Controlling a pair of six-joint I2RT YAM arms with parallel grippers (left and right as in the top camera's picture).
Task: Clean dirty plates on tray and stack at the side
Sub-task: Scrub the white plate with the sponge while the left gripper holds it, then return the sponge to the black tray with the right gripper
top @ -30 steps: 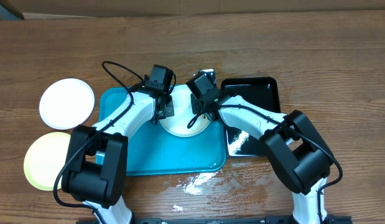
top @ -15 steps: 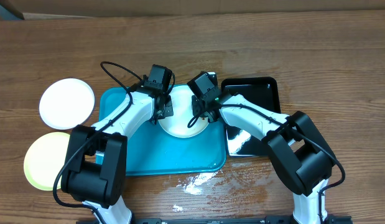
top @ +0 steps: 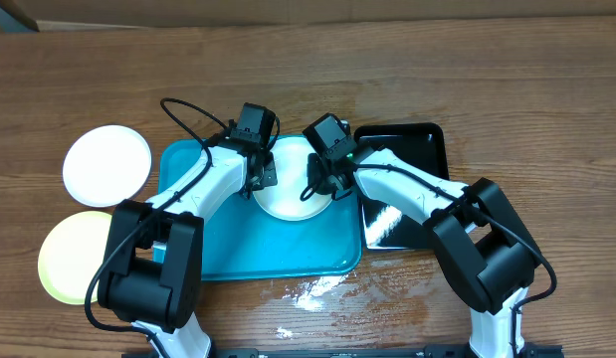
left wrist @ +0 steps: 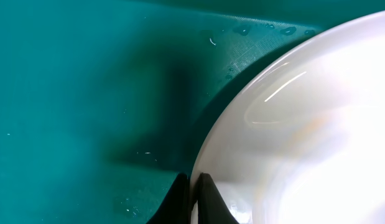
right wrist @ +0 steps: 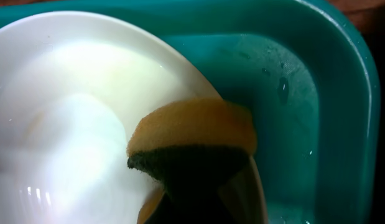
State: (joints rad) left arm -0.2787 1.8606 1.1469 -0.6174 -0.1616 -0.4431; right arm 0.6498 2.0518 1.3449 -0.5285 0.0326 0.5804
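View: overhead
Desk (top: 507, 80): brown wood. Everything sits on it.
Blue tray (top: 258, 249): in the middle of the desk, between your two arms.
Plate (top: 286, 195): white and round. It sits in the top right part of the blue tray.
Left hand (top: 261, 179): at the left edge of the plate.
Right hand (top: 319, 185): over the right side of the plate. From up here you cannot tell what it holds.
White plate (top: 106, 165): on the desk, left of the blue tray.
Yellow plate (top: 69, 257): on the desk just beside the white plate, lower in the picture. Your left arm hides part of it.
Black tray (top: 417, 149): just beside the right side of the blue tray. Your right arm crosses over it.
Wet patch (top: 312, 290): white specks and water on the desk, near the bottom edge of the blue tray.

View: left wrist
Left hand: the two dark fingers (left wrist: 178, 202) are squeezed close, with the thin rim of the plate between them. It is holding the plate by its edge.
Plate: shiny, and it fills the right side of the picture.
Blue tray: it has small water drops near the plate.

View: right wrist
Sponge (right wrist: 192, 130): yellow on top with a dark layer under it.
Right hand: closed around the sponge, holding it from below.
Where the sponge is: at the right rim of the plate, on the side near the wall of the blue tray. You cannot tell how hard it presses.
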